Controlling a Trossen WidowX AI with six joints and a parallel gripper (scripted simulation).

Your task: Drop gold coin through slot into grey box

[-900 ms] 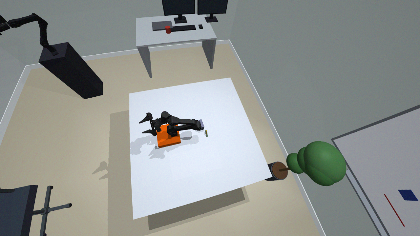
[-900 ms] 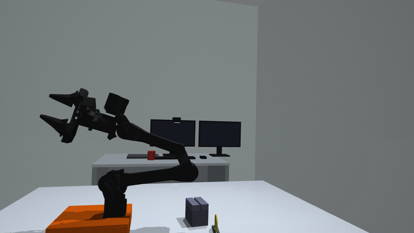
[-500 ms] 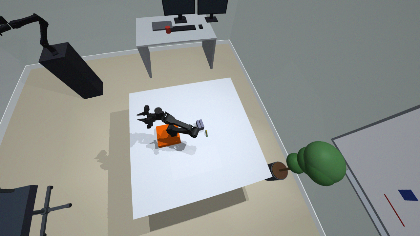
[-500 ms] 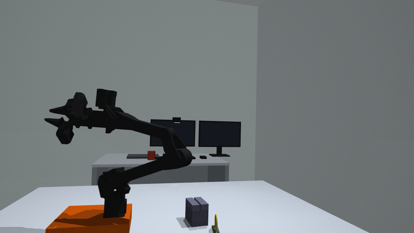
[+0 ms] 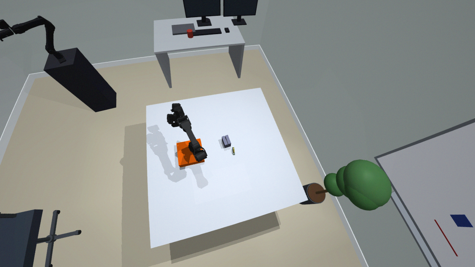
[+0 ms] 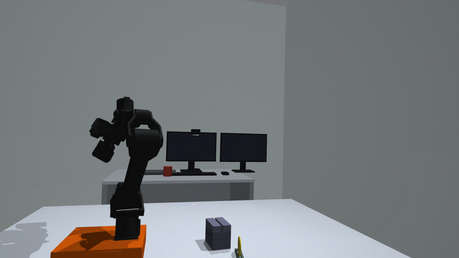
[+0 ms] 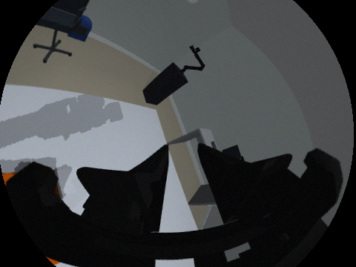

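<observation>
The gold coin (image 5: 233, 150) (image 6: 239, 244) stands on edge in its dark-green holder (image 6: 237, 253), at the lower edge of the exterior view. The grey box (image 5: 227, 143) (image 6: 217, 240) stands close beside it, its lid slot facing up. My gripper (image 7: 183, 147) is partly open, with nothing between its fingers in the wrist view. It is raised high over the table's far left part, well away from coin and box, and points away from them. Its fingertips are hard to make out in the top and exterior views. The coin and box are not in the wrist view.
The arm rises from an orange base block (image 5: 183, 160) (image 6: 69, 247) on the white table (image 5: 212, 205) (image 6: 288, 224), left of the box. A desk (image 5: 167, 44) with monitors and a red cup (image 5: 190, 33) (image 6: 167, 171) stands beyond the table. A potted plant (image 5: 367, 184) is at the right.
</observation>
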